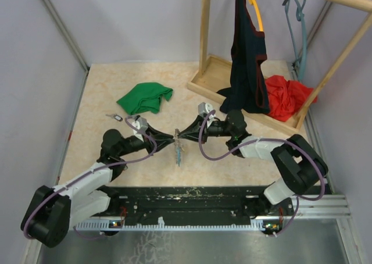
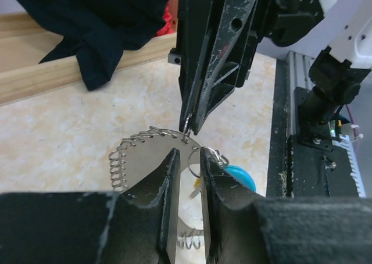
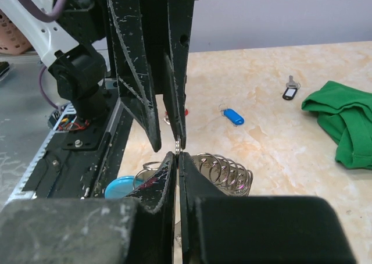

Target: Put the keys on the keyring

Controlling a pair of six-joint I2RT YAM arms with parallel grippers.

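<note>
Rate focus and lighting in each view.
Top external: even soft light, faint shadows, keyring tiny. Left wrist: left fingers dark and blurred up close, keyring chain crisp. Right wrist: right fingers blurred too, blue key beyond sharp.

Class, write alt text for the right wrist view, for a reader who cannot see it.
The right end effector, shut, pinches the keyring, opposite the open left end effector. Beyond lie a blue key and green cloth.
</note>
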